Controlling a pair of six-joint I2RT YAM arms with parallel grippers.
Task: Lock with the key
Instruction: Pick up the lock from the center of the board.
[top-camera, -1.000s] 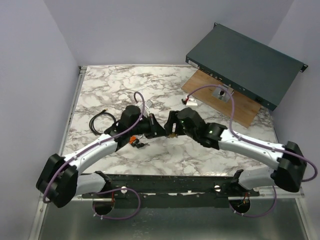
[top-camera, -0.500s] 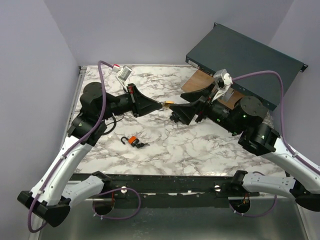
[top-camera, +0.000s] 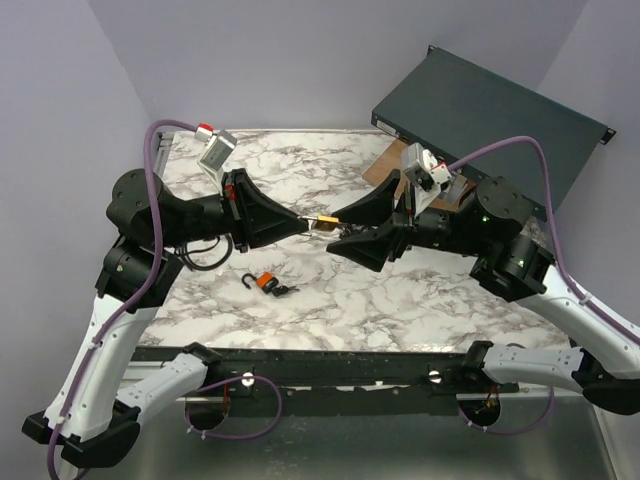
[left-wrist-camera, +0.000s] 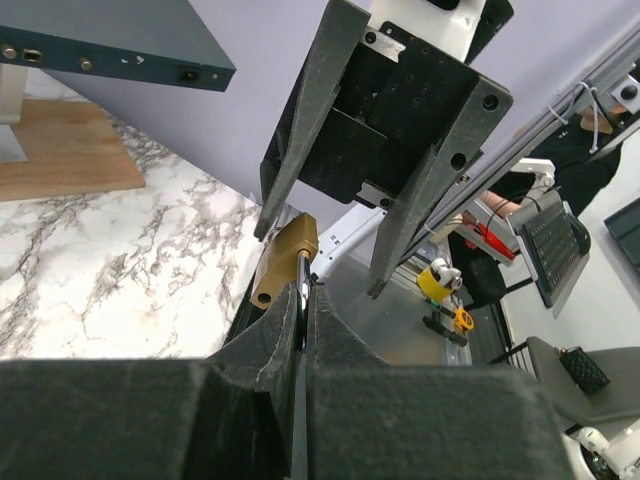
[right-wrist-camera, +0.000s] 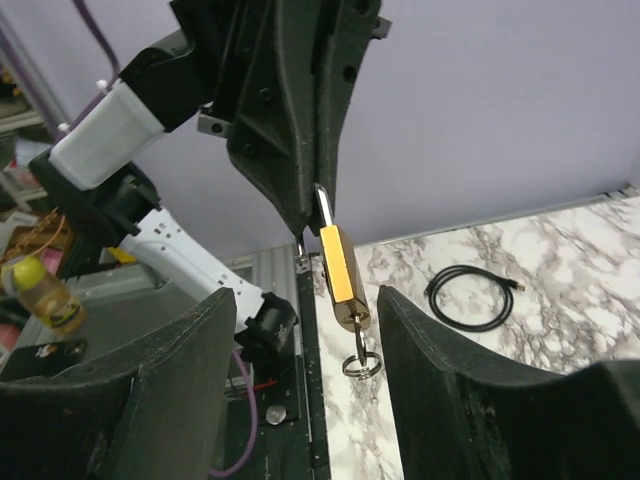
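Observation:
A brass padlock (top-camera: 326, 220) hangs in the air over the middle of the table. My left gripper (top-camera: 305, 222) is shut on its steel shackle (left-wrist-camera: 302, 290), and the brass body (left-wrist-camera: 285, 258) sticks out past the fingertips. A key (right-wrist-camera: 358, 345) with a ring (right-wrist-camera: 361, 366) sits in the bottom of the padlock (right-wrist-camera: 339, 275). My right gripper (top-camera: 338, 230) faces the left one and is open. Its two fingers (right-wrist-camera: 200, 350) stand either side of the lock body without touching it. The closed pads hide whether the shackle is latched.
A small orange padlock (top-camera: 266, 283) with an open shackle lies on the marble table (top-camera: 330, 300) below the grippers. A coiled black cable (top-camera: 200, 255) lies at the left. At the back right, a dark rack unit (top-camera: 490, 125) rests on a wooden board (top-camera: 400, 165).
Both arms have risen from the table, the left carrying the brass padlock. The right gripper has closed in from the right, so its open fingers now flank the lock.

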